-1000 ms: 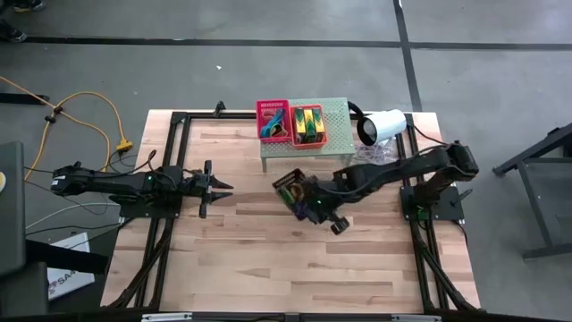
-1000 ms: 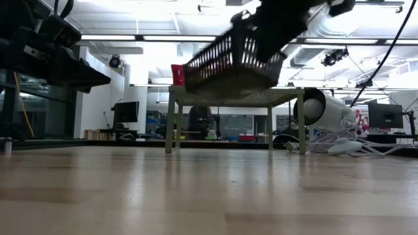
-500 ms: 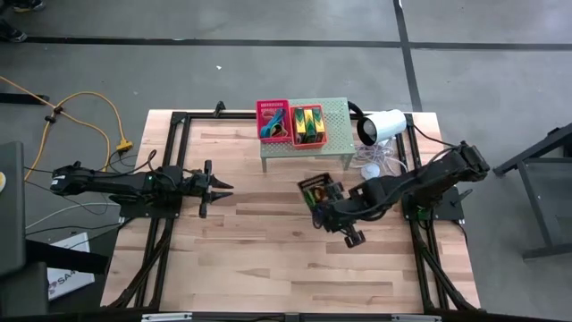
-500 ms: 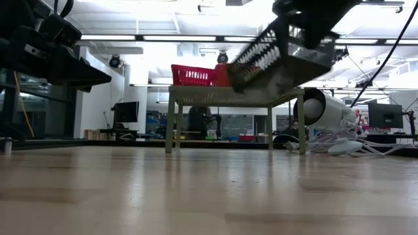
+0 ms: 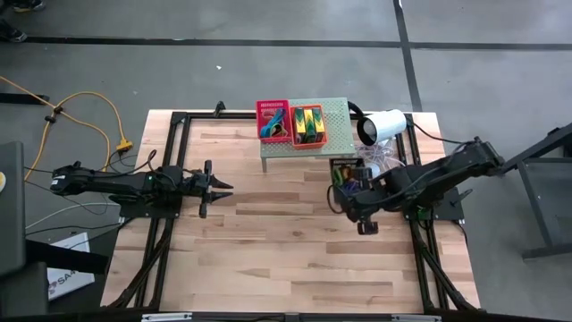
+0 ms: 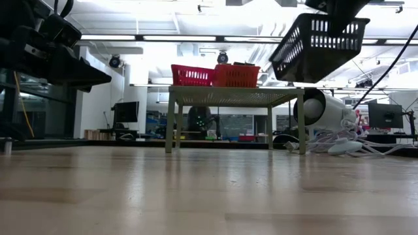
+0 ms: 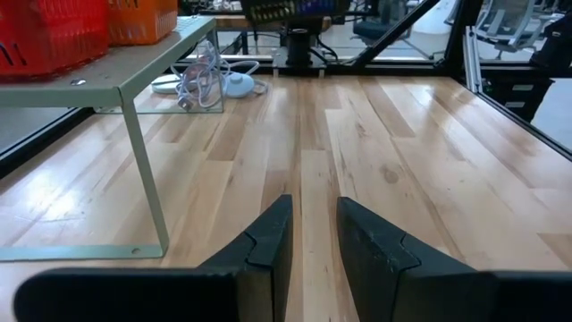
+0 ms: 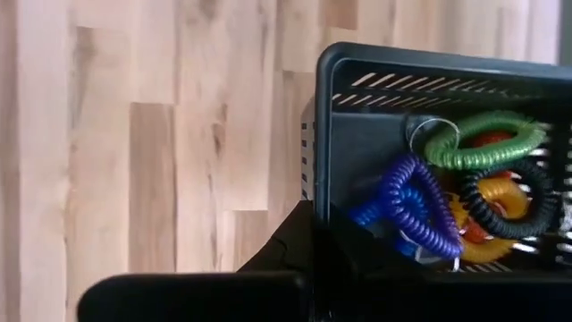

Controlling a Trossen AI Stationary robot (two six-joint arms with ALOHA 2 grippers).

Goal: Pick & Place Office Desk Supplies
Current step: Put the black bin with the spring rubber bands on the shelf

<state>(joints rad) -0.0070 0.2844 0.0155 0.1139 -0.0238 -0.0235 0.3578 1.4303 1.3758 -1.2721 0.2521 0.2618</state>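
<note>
While the left end effector [image 5: 217,188] waits narrow, the right end effector [image 5: 344,199] grips a black basket [image 5: 348,175] — coil loops [image 8: 451,192] inside — aloft.

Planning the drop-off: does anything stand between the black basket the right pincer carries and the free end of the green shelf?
Nothing visible does. The right pincer holds the black basket in the air, above shelf height; the red basket and orange basket sit farther along.
</note>
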